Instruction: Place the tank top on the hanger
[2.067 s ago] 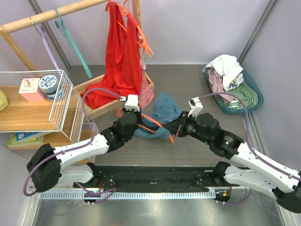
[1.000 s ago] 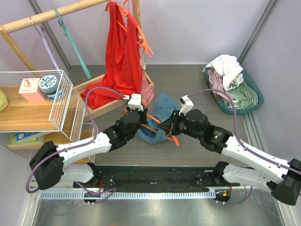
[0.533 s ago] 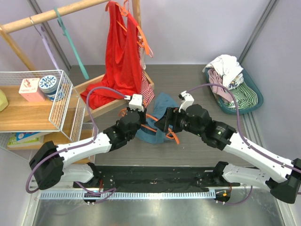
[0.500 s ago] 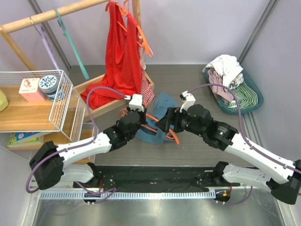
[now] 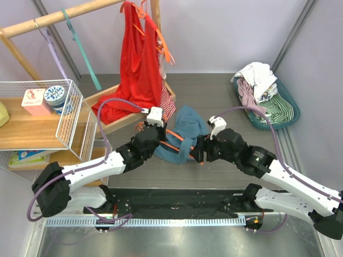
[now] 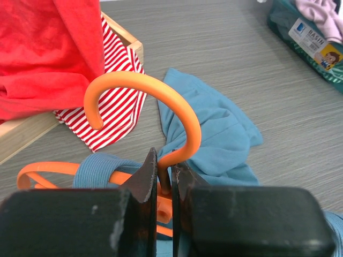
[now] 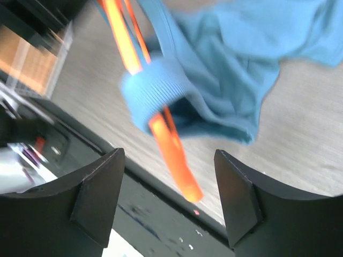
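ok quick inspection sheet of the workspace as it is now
surface: grey wood-grain table, no spills seen
job's things: tank top crumpled on the table, both straps looped over the arms of the orange hanger
clutter: red garment, striped garment, laundry basket, wire basket
grippers: left gripper shut on hanger neck; right gripper open near one strap
cables: purple cable loop on each arm, no snag seen
surroundings: wooden rail with teal-green hanger

You are looking at two grippers, the left gripper (image 6: 165, 175) and right gripper (image 7: 167, 187). You are seeing three garments outside the laundry basket: tank top (image 5: 187, 124), red garment (image 5: 136, 59), striped garment (image 5: 167, 104). You are counting four hangers: orange hanger (image 6: 185, 110) at centre, second orange hanger (image 5: 166, 52) top centre, teal-green hanger (image 5: 80, 45) and lilac hanger (image 5: 55, 53) upper left.
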### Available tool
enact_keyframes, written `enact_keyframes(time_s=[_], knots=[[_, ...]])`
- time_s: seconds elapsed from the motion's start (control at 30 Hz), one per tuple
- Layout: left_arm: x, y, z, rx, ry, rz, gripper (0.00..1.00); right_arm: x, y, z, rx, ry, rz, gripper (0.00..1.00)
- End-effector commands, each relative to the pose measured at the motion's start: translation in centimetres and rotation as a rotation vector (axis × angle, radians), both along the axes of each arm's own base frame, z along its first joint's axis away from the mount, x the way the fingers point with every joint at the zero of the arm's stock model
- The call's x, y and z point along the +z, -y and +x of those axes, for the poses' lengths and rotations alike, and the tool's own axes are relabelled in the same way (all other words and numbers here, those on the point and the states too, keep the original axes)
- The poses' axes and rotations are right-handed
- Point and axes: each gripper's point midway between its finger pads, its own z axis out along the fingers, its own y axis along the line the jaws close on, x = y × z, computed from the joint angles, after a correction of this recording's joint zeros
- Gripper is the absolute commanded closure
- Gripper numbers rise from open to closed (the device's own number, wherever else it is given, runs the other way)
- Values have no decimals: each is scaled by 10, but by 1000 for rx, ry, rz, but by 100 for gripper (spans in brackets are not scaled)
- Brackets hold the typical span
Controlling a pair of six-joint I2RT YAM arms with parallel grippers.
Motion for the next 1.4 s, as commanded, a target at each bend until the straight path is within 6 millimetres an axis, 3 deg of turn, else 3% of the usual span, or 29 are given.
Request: enact_keyframes(time_s=[0.0,0.1,0.2,0.23,0.3,0.33,0.37,0.43,0.5,0.53,0.6,0.63,0.77,0.9,1.2,1.37], knots=[[47,8,-1,-31,75,-94,100,-15,-15,-9,122,8,1,30],[50,13,-3,-60,68,-98,100,-21,-16,-8,138,23,-8,36],[53,12,-4,-62,69,-96,100,-17,-25,-16,208,29,31,54],[53,12,-4,-62,68,-94,100,-16,-27,-18,222,34,42,69],[57,13,-4,-69,71,-98,100,-13,-32,-21,247,45,69,82],[57,14,-5,-76,70,-99,100,-12,-33,-21,252,55,77,95],[57,14,-6,-82,66,-99,100,-10,-34,-22,258,62,88,99],[60,15,-7,-87,65,-107,97,-7,-37,-22,254,86,98,99],[62,16,-10,-100,59,-113,84,2,-38,-20,231,128,128,99],[64,16,-10,-101,60,-116,61,4,-40,-21,231,146,135,99],[66,16,-13,-112,57,-124,40,10,-41,-19,209,183,143,99],[70,16,-14,-117,59,-133,24,12,-41,-18,198,196,140,99],[70,18,-21,-163,33,-114,0,21,-42,-11,148,251,111,99],[56,5,-28,-140,-14,-78,0,34,-38,0,85,280,104,99],[82,-28,-54,-137,-4,-126,0,42,-42,23,17,309,12,99],[69,-34,-70,-185,-66,-96,0,62,-50,35,13,345,5,99]])
